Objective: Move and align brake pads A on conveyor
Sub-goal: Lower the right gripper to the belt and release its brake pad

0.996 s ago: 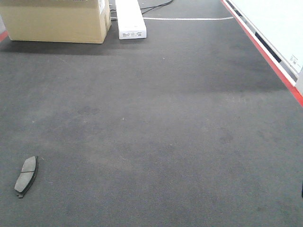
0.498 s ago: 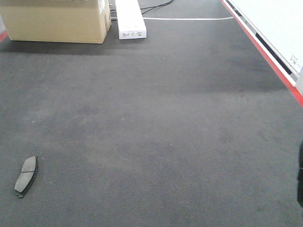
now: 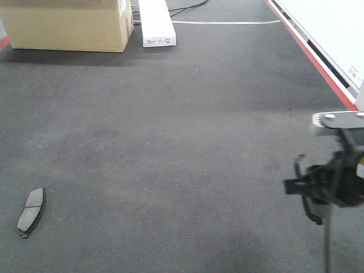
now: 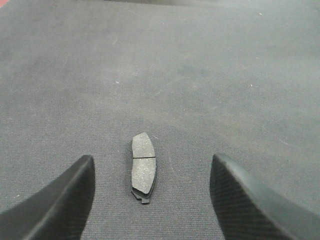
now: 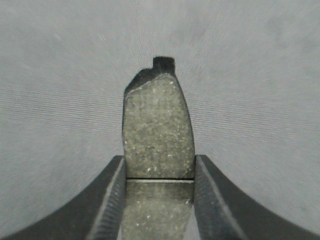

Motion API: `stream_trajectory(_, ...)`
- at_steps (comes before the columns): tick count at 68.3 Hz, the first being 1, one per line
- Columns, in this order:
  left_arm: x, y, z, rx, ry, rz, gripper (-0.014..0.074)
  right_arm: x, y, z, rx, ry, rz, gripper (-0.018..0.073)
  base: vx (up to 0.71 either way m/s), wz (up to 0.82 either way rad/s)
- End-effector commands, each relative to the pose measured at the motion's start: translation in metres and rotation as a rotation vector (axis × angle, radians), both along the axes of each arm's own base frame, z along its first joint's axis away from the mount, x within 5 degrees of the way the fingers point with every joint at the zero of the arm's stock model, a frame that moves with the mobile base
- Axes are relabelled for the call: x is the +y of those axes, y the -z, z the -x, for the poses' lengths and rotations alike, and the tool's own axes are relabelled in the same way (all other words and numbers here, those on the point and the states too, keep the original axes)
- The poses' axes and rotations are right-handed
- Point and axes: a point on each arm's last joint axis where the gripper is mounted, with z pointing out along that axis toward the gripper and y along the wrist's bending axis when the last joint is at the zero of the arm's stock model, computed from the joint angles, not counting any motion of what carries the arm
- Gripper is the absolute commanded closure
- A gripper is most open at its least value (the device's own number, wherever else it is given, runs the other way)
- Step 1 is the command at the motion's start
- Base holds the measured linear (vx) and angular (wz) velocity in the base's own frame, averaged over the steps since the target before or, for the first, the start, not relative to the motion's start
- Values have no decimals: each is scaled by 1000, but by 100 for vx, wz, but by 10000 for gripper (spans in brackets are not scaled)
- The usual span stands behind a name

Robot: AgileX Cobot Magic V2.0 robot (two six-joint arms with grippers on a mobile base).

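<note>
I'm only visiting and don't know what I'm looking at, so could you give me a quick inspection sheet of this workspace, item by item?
Surface: dark, rough conveyor with a red stripe along its right edge.
Job's things: two brake pads seen. The lying pad is flat on the belt, near left. The held pad is in a gripper.
Clutter: cardboard box and long white box at the far end.
Grippers: left gripper open, lying pad untouched below and ahead of its fingers. Right gripper shut on the held pad.
Cables: black cable beside the white box.
Surroundings: white panel beyond the stripe.
</note>
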Motion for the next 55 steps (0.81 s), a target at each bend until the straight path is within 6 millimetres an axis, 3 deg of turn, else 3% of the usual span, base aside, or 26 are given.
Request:
stream_trajectory(1, -1, -15, -3, -98, 1, 14, 136, 4, -3, -28, -37, -4, 8, 546, 0, 0)
stream_trajectory(9, -1, -15, -3, -98, 1, 14, 136, 9, 21, -56, 50, -5, 39, 540, 0, 0)
stream_trajectory(24, -1, -15, -3, -98, 1, 14, 136, -6, 52, -92, 173, 28, 38, 532, 0, 0)
stream_trajectory(41, -1, -15, -3, -98, 1, 14, 136, -8, 69, -115, 244, -6, 109, 510, 0, 0)
stream_trajectory(55, -1, -15, -3, -98, 1, 14, 136, -7, 77, -124, 271, -6, 113, 391, 0, 0)
